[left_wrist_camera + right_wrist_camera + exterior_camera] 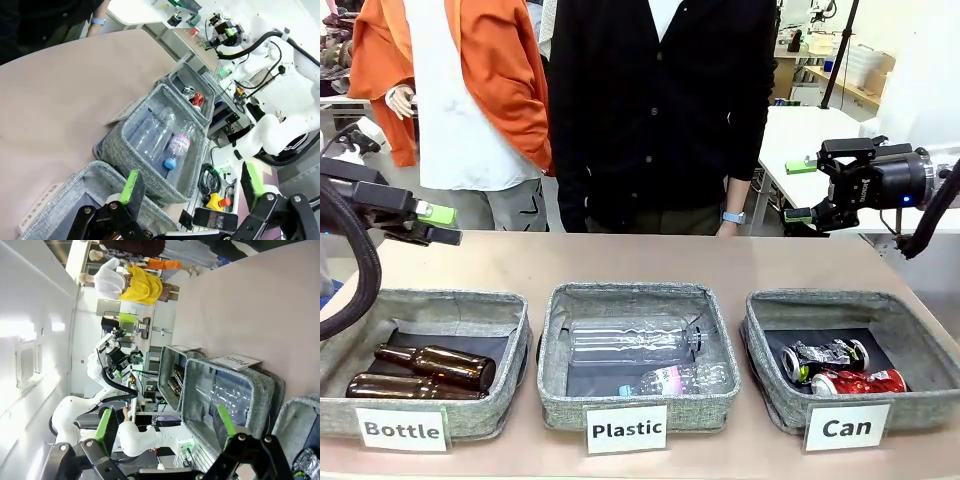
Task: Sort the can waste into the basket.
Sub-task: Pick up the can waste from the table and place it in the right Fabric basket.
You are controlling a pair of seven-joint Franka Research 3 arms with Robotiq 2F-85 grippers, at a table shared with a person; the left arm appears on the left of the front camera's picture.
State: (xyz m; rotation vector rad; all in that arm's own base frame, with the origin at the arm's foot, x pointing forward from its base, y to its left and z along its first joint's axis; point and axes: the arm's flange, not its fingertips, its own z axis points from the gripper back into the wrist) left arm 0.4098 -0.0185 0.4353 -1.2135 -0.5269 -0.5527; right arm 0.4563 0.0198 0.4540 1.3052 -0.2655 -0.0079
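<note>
Front view: the "Can" basket (775, 325) sits at four o'clock on the table (650, 262); inside lie the crushed black can (823, 357) and, touching it at its four o'clock, the red can (857, 381). The left gripper (432, 224) at nine o'clock and the right gripper (807, 190) at two o'clock hang above the table, jaws apart, holding nothing.

Left wrist view: green pads (131, 182) spread wide; both cans lie in the farthest basket at one o'clock.

Right wrist view: fingers (226, 421) apart over the "Plastic" basket (192, 390).
</note>
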